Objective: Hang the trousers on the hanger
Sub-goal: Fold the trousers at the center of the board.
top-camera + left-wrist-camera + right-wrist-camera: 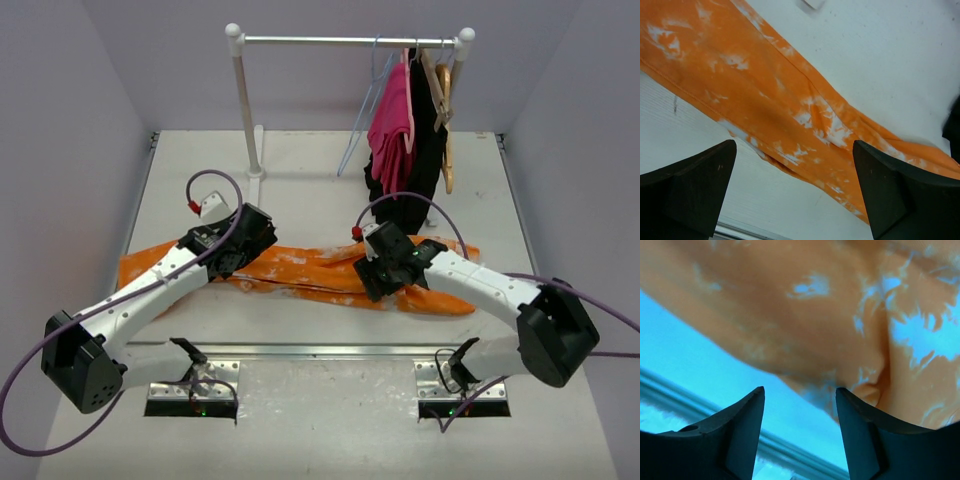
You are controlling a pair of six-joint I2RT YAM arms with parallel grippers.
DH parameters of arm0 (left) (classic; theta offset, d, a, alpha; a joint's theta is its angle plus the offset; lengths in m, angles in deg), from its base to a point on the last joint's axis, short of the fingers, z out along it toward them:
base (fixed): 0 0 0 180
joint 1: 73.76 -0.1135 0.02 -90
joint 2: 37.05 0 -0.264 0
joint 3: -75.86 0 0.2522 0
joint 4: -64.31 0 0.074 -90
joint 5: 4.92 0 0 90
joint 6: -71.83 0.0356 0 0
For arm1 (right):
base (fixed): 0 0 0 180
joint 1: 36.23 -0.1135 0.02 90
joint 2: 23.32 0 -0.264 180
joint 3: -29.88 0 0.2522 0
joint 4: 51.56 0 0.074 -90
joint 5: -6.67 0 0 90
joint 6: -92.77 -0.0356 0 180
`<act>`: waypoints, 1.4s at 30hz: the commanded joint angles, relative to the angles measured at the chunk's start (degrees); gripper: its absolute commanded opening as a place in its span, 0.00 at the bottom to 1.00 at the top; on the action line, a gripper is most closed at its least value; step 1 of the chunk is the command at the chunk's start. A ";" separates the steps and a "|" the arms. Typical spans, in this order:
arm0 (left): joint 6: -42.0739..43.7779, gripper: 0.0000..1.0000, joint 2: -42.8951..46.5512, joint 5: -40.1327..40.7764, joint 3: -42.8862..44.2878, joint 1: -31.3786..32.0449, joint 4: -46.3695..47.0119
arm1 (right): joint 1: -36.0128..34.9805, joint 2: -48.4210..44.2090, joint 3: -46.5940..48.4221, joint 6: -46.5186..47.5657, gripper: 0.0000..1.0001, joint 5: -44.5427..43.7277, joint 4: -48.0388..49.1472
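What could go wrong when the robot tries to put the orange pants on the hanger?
1. The trousers lie long and flat on the table. The open jaws might pinch only a thin fold, and it could slip out.
2. The hanger hangs right beside the pink garment, so the cloth might snag there or knock the hanger off the rail.

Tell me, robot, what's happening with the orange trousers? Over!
Left gripper open, right gripper open, both over trousers. Trousers lying on table, not gripped. Hanger bare on rail, pink garment beside it.
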 commanded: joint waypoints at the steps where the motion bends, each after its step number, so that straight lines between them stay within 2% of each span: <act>1: 1.32 1.00 2.39 2.54 -0.12 -0.20 0.96 | -0.33 6.17 1.75 4.60 0.60 -11.07 6.66; 9: 6.28 1.00 7.17 4.55 -0.21 -0.11 1.84 | -3.39 11.98 2.25 7.50 0.57 -19.50 9.66; 12: 8.85 1.00 8.42 3.56 -0.51 -0.11 3.13 | -5.81 12.10 0.96 9.37 0.50 -26.18 11.74; 14: 9.72 1.00 8.63 3.32 -0.41 -0.11 3.60 | -6.13 11.13 -0.12 10.50 0.36 -27.68 13.42; 16: 11.01 1.00 8.68 3.34 -0.15 -0.11 3.61 | -6.13 10.18 -0.71 11.62 0.11 -27.73 15.40; 17: 11.38 1.00 8.90 3.55 0.07 -0.11 3.68 | -6.13 9.16 -0.57 11.99 0.01 -27.44 15.27; 18: 12.10 1.00 9.15 3.88 0.18 -0.11 3.54 | -6.20 8.33 -0.33 11.67 0.00 -27.32 13.33; 23: 13.63 1.00 11.10 6.95 1.49 -0.11 2.11 | -6.65 -2.41 -0.55 8.23 0.00 -21.98 4.80; 26: 14.42 1.00 12.05 8.95 2.77 -0.11 1.01 | -6.65 -7.93 1.11 2.69 0.01 -18.52 -4.92; 28: 14.20 1.00 12.42 10.04 2.99 -0.11 0.43 | -6.65 -9.76 1.69 -0.74 0.05 -16.62 -11.91; 31: 9.57 1.00 12.39 10.88 2.94 -0.18 -1.28 | -6.79 -11.81 0.37 -4.23 0.14 -12.10 -16.46; 34: 6.11 1.00 11.83 10.62 2.39 -0.20 -2.72 | -11.76 -13.67 0.07 -6.75 0.17 -14.75 -17.58; 37: 4.67 1.00 10.34 9.65 1.60 -0.24 -1.80 | -12.37 -15.74 1.95 -7.82 0.35 -9.65 -19.07; 39: 3.56 1.00 8.37 9.22 1.94 -0.37 -1.42 | -12.37 -18.00 1.75 -7.57 0.41 -5.28 -18.94; 42: 4.91 1.00 5.59 7.17 3.33 -1.02 0.92 | -12.37 -22.72 1.68 -7.86 0.56 -4.25 -19.07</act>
